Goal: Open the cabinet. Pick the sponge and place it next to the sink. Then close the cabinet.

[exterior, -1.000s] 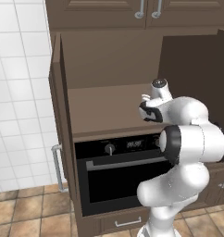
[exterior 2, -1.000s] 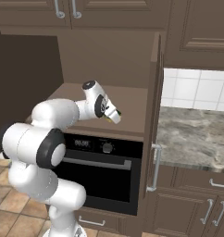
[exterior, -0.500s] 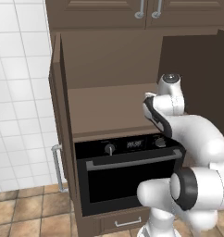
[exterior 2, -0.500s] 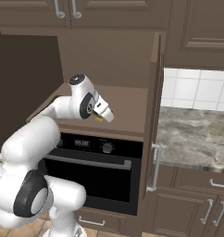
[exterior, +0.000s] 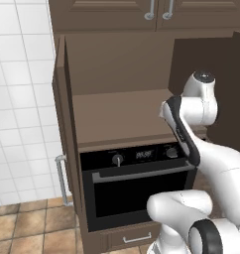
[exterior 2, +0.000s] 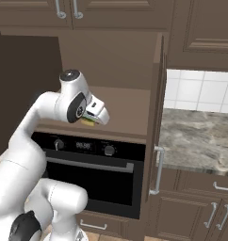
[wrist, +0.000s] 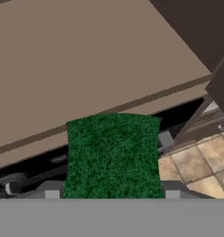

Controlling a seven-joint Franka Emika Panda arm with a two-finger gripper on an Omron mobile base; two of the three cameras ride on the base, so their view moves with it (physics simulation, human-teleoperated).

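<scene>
Even, soft rendered light with no glare; the cabinet interior is dimmer toward its back, textures look coarse and slightly blurred, and only faint shadows lie beyond the fingers

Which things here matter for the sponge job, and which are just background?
Job:
- sponge, held in the tool
- cabinet, both doors open, shelf bare
- stone counter, towards the sink

Background:
- black oven
- upper cupboards
- wall tiles

The sponge is between the gripper fingertips.
</scene>
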